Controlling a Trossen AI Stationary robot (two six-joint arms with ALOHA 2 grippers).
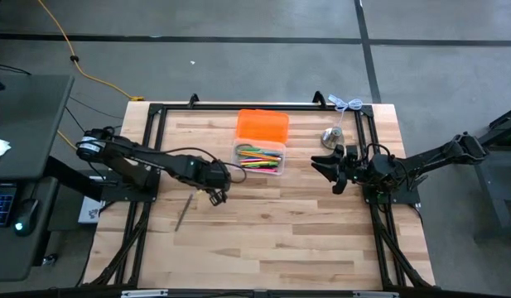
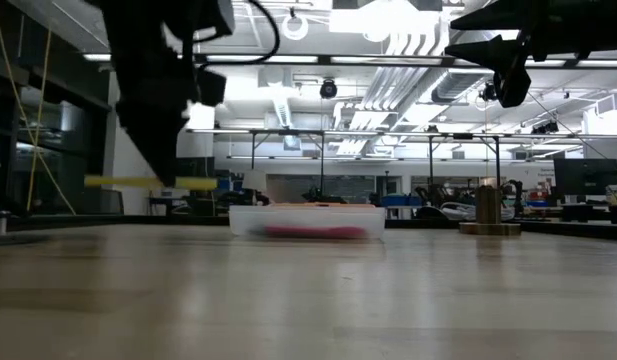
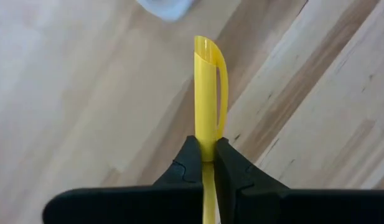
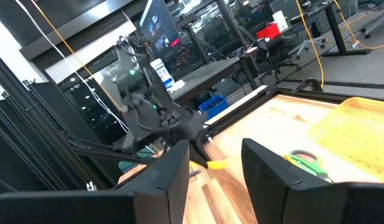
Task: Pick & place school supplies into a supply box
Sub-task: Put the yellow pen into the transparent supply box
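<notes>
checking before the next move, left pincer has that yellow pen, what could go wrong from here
1. The left pincer pinches the yellow pen partway along, with a long end sticking out; it could pivot or slip in transit.
2. The supply box already holds several pens, so this one might land across the rim.
3. A dark pencil lies on the table near the left arm and could be nudged.
</notes>
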